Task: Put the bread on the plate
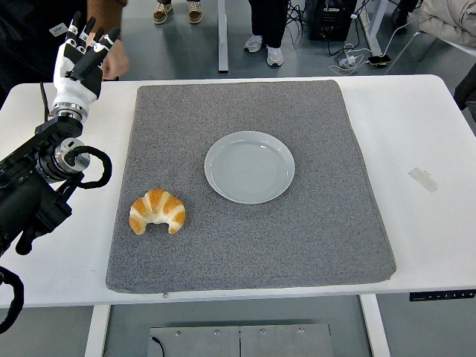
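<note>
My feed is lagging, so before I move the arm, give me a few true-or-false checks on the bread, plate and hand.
1. The croissant lies on the grey mat, left of the plate. True.
2. The plate already holds bread. False: it is bare.
3. The left hand grips the croissant. False: it is raised at the table's far left, fingers extended, holding nothing.
4. The croissant touches the plate. False: mat shows between them.
5. The plate sits on the mat. True.

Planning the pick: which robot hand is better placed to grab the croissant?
Left. The left robot hand is raised, fingers open, on the croissant's side of the mat; the right is not in view.
</note>
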Controlling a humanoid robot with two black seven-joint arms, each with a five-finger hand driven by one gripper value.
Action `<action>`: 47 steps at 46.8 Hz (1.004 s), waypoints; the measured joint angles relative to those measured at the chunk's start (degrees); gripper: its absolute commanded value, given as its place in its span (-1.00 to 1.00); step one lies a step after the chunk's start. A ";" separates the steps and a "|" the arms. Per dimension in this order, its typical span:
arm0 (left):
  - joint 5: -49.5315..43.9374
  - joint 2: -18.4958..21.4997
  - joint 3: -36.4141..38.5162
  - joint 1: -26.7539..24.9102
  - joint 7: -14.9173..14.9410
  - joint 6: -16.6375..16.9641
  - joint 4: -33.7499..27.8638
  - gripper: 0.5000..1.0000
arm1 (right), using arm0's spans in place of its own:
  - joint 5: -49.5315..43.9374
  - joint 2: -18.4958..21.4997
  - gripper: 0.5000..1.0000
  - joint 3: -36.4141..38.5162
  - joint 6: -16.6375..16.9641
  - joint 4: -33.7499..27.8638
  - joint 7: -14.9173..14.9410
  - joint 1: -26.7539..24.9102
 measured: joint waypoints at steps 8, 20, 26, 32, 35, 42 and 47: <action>0.31 -0.09 0.26 -0.01 -0.14 0.00 0.00 0.91 | 0.00 0.00 1.00 -0.01 0.03 0.00 0.00 -0.02; 0.26 0.06 0.09 -0.13 -0.56 0.00 -0.09 0.91 | 0.00 0.00 1.00 -0.02 0.05 0.00 0.00 -0.02; 0.26 0.26 0.13 -0.71 -0.47 0.00 -0.09 0.91 | 0.00 0.00 1.00 -0.02 0.04 0.00 0.00 -0.02; 0.38 0.42 0.26 -1.08 -0.31 0.00 -0.09 0.91 | 0.00 0.00 1.00 -0.02 0.04 0.00 0.00 -0.01; 0.39 0.49 0.26 -1.23 -0.30 0.00 -0.09 0.91 | 0.00 0.00 1.00 -0.02 0.04 0.00 0.00 -0.01; 0.42 0.53 0.32 -1.33 -0.23 0.00 -0.42 0.91 | 0.00 0.00 1.00 -0.01 0.03 0.00 0.00 -0.02; 0.50 0.58 1.06 -1.36 -0.21 0.00 -0.51 0.91 | 0.00 0.00 1.00 0.00 0.03 0.00 0.00 0.01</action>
